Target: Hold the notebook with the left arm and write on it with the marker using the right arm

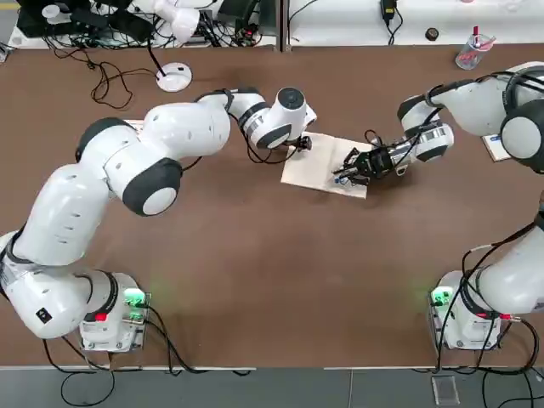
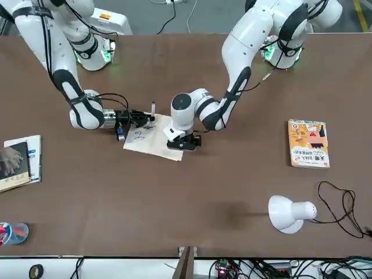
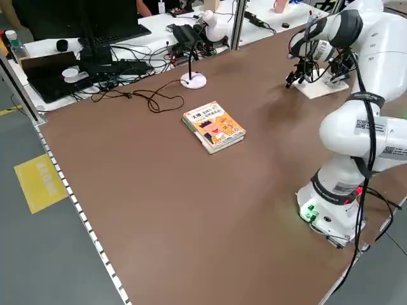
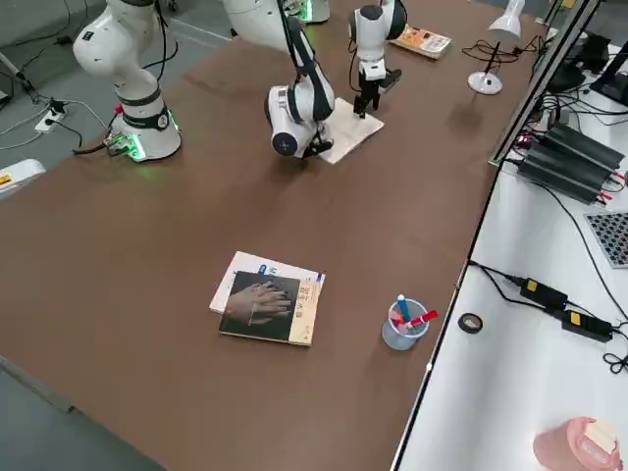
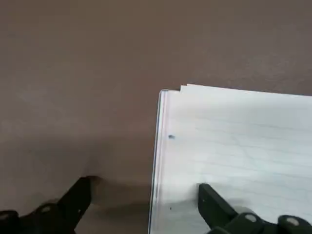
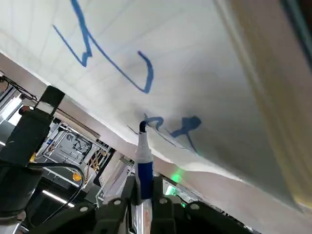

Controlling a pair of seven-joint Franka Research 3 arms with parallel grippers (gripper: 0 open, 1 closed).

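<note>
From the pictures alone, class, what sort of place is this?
Probably a robotics lab: two arms bolted to a brown table, the right gripper writing on a notebook with a marker, and benches of cables alongside.

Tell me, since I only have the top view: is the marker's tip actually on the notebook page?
Observer: It looks so. In the right wrist view the marker, gripped in the right gripper, has its tip at the notebook, right beside blue strokes.
Operator: How does the left gripper sit?
Observer: In the left wrist view the left gripper is open and straddles the notebook's edge, one finger over the page and the other over the bare table.
</note>
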